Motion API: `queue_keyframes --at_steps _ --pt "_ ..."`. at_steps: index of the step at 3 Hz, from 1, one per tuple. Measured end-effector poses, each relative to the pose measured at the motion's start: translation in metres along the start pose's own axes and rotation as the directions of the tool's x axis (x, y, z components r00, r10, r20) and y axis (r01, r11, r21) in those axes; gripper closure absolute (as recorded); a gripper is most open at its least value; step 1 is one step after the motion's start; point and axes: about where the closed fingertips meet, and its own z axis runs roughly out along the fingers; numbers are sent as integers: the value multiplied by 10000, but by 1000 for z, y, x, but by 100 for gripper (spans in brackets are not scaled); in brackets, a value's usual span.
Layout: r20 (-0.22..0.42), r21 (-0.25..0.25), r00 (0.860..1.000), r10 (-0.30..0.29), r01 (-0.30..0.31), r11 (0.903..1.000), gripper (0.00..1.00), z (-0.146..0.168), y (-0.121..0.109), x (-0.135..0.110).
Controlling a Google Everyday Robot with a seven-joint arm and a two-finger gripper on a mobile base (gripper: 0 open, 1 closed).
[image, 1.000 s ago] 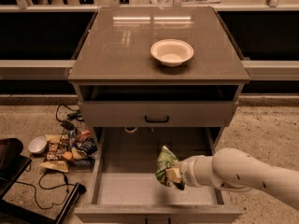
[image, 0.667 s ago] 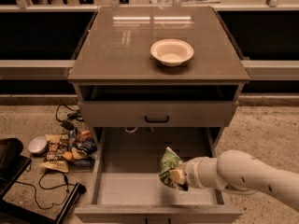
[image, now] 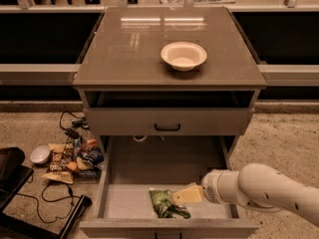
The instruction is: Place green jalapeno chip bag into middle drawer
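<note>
arm (image: 269,190): white, extends in from right, roughly level | pincer (image: 179,196): low, right of centre, pointing left

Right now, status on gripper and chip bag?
Gripper in middle drawer, at right edge of green jalapeno chip bag. Bag flat on drawer floor. White bowl up top, not obstructing.

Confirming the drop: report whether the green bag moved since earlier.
Yes: the green jalapeno chip bag dropped toward the middle drawer front wall, lying on its floor; gripper at its right.
</note>
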Motion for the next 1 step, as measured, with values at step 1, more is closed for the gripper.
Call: queue_keyframes --at_steps 1 --pt "0 0 10000 0 0 10000 0 0 0 0"
